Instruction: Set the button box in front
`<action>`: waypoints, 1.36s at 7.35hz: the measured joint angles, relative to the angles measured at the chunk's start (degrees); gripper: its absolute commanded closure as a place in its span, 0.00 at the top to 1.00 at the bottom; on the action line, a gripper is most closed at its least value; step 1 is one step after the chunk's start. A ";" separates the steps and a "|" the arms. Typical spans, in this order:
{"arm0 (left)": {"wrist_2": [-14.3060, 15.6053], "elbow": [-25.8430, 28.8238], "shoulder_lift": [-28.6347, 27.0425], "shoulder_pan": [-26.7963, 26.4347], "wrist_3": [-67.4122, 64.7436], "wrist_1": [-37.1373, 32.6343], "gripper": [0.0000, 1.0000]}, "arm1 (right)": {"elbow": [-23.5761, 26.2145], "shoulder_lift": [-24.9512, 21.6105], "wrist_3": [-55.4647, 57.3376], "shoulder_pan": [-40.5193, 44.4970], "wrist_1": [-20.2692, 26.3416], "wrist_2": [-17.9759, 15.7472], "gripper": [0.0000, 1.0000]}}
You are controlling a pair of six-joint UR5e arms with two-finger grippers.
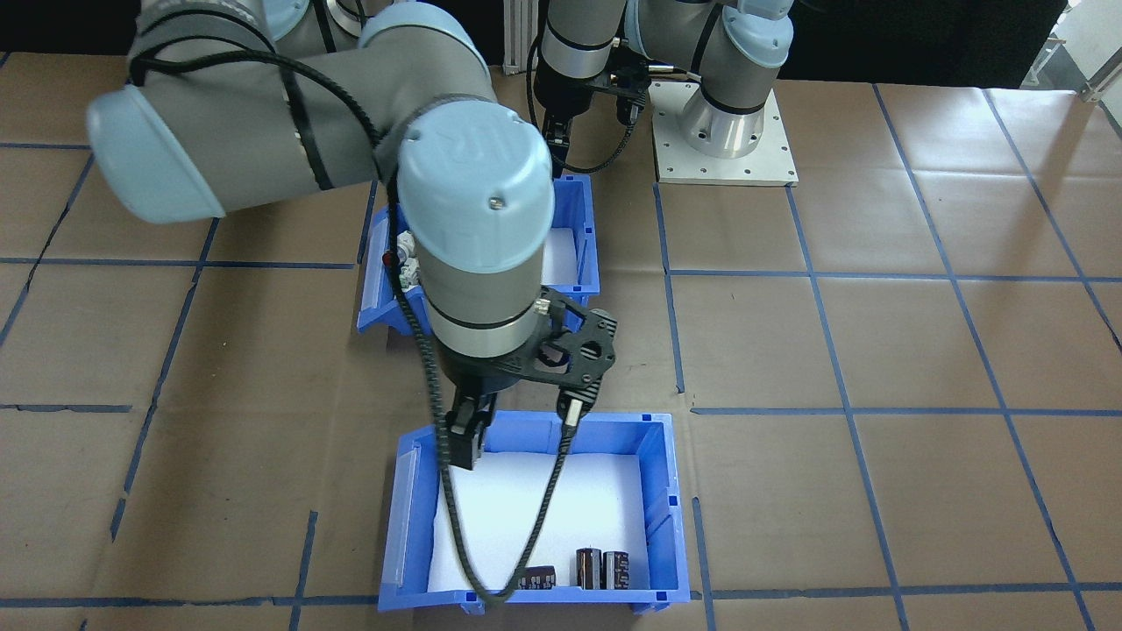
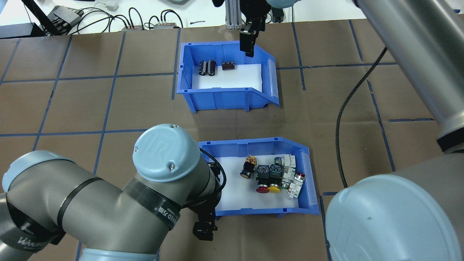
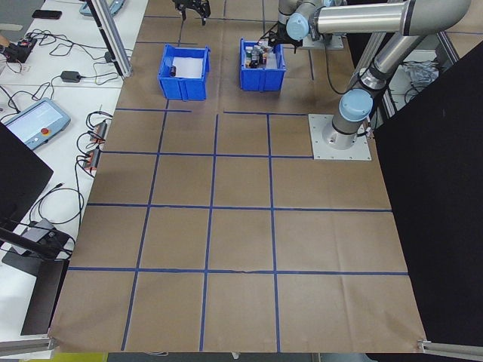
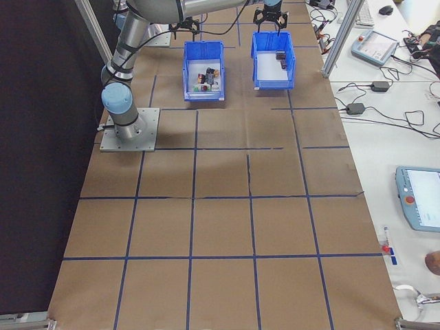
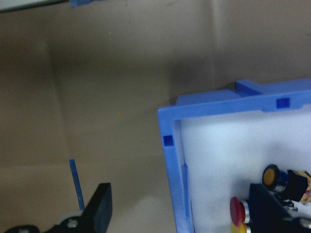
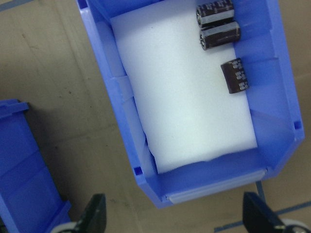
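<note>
Blue button box (image 2: 253, 145), white liner, red and yellow buttons.

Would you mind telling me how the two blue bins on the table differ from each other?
The button box holds a cluster of push-buttons with red and yellow heads; the other bin holds only three dark cylinders. The button box sits nearer the robot's base, the other bin farther out. The left claw is just outside the button box; the right claw hangs over the other bin's far rim. Both are blue plastic with white foam liners.
</note>
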 measured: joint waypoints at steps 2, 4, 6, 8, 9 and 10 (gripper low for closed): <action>-0.82 -0.56 -2.03 -0.29 -1.01 2.33 1.00 | 0.44 2.00 -3.28 3.29 -0.66 -0.06 1.00; -0.89 -0.62 -5.49 -1.70 -2.65 6.63 1.00 | 3.03 2.93 -4.27 5.04 -1.56 -0.11 1.00; -0.85 -0.71 -8.01 -3.94 -4.66 10.29 0.99 | 8.05 2.79 -3.94 6.35 -8.40 -0.23 1.00; -0.88 -1.02 -8.96 -5.28 -5.75 11.04 0.99 | 11.72 2.86 -3.61 6.85 -14.07 -0.37 1.00; -0.82 -1.52 -9.55 -5.84 -6.04 11.14 0.99 | 13.39 2.90 -3.59 6.87 -15.86 -0.91 1.00; -0.70 -2.16 -10.03 -6.32 -6.11 11.23 0.99 | 15.52 2.93 -3.63 6.78 -18.84 -1.94 1.00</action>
